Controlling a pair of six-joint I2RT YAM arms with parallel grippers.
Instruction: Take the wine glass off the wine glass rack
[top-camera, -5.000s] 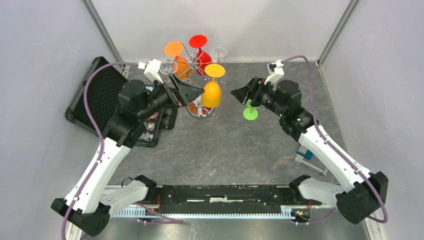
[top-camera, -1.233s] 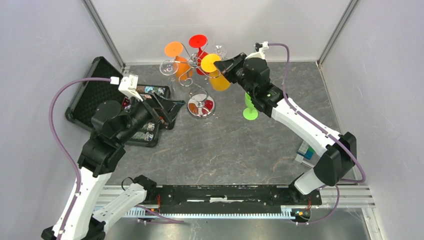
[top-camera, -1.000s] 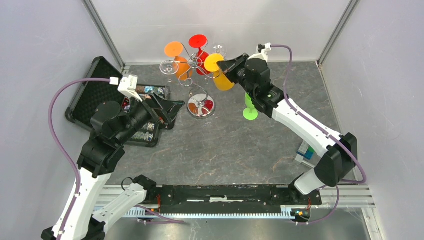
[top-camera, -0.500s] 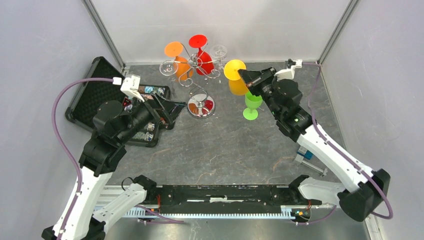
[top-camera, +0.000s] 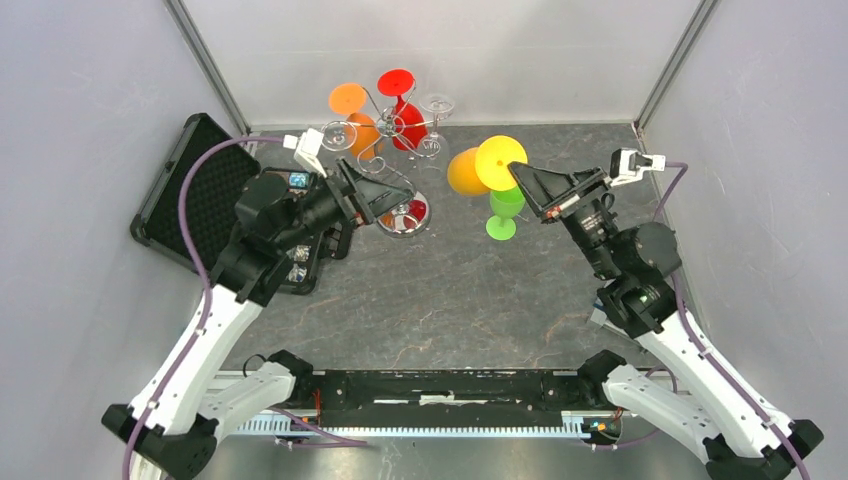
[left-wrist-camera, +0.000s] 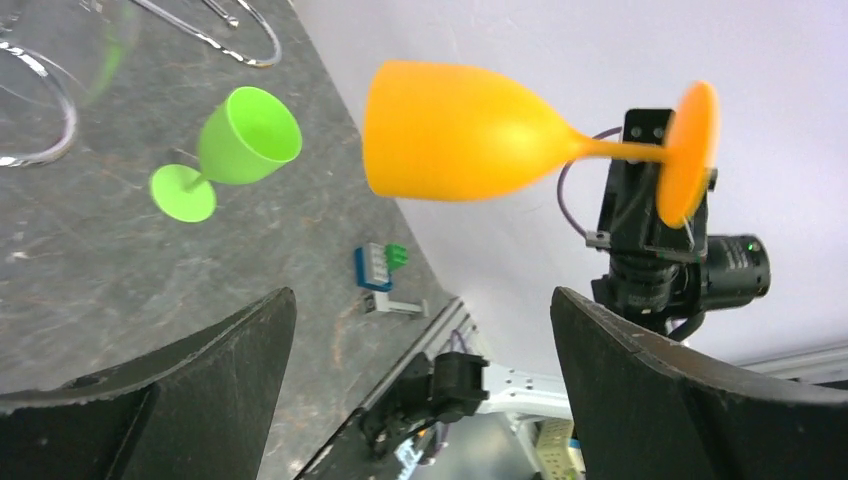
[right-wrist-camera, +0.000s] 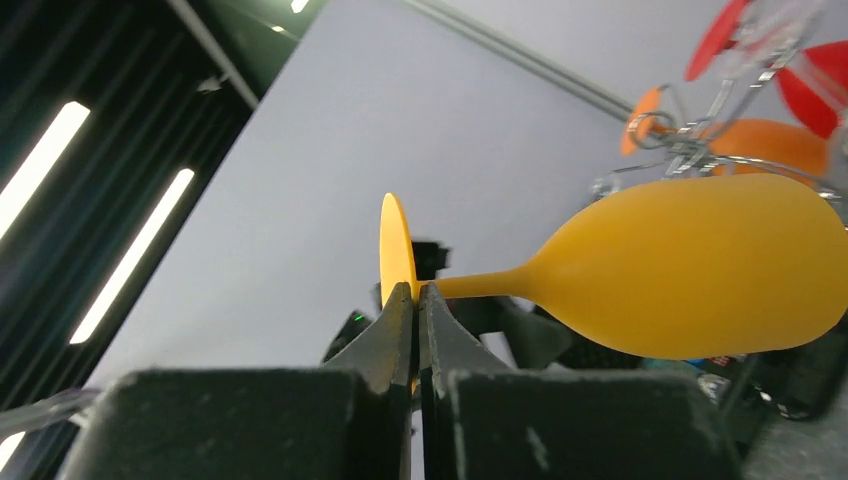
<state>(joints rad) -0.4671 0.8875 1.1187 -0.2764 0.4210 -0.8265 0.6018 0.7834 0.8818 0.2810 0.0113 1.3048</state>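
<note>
Grey marbled tabletop (top-camera: 430, 290) below, and my right gripper (top-camera: 518, 172), pinched shut on the foot of the yellow wine glass (top-camera: 466, 172), has swung it clear of the wine glass rack (top-camera: 395, 125). It now hangs upside down in the air above the green glass (top-camera: 503, 210). I'd call the removal done. My left gripper (top-camera: 395, 190) gapes wide and empty by the rack.

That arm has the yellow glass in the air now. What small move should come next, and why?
Probably bring the open left gripper to its bowl and take hold there. The right gripper pinches the yellow glass by its foot, upside down in the air and clear of the rack, so passing it to the left gripper seems next.
</note>
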